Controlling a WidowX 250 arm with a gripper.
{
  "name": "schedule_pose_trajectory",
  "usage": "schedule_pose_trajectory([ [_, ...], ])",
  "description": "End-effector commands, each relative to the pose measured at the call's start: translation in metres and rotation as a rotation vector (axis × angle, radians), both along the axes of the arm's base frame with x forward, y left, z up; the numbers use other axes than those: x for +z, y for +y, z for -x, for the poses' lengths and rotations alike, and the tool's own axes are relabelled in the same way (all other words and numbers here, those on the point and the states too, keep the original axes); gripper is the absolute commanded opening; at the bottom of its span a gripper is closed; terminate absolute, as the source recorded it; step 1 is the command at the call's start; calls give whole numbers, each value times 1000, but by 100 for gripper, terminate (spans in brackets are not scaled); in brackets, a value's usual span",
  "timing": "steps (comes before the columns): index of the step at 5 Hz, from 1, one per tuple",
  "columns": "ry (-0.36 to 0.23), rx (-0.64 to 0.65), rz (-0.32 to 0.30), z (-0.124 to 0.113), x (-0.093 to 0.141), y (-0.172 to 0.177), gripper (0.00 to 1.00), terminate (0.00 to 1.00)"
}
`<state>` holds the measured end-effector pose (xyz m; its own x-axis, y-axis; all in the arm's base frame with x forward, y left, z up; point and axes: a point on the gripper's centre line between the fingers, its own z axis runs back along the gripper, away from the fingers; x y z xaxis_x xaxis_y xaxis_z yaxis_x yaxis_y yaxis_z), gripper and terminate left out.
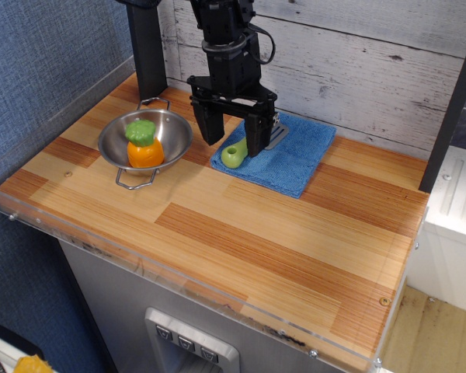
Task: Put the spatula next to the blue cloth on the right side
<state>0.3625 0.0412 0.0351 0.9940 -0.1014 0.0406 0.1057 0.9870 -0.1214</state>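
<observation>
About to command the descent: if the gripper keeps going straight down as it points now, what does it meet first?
Probably the spatula handle, between the gripper's open jaws, with the blue cloth beneath it. Depth is uncertain.

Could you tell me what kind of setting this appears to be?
Probably a toy kitchen set up as a robot test bench: a wooden countertop with a clear plastic edge guard, a steel bowl holding a toy vegetable, and a plank-pattern backdrop.

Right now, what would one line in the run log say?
hand: open, straddling spatula handle | spatula: on blue cloth | phase: pre-grasp
</observation>
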Motion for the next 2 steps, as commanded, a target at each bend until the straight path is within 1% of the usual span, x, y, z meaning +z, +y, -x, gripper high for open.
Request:
schedule_pose_trajectory([
  [1,-58,-47,-26,-17,15,-10,100,0],
  [2,-37,-74,-36,-22,11,-15,100,0],
])
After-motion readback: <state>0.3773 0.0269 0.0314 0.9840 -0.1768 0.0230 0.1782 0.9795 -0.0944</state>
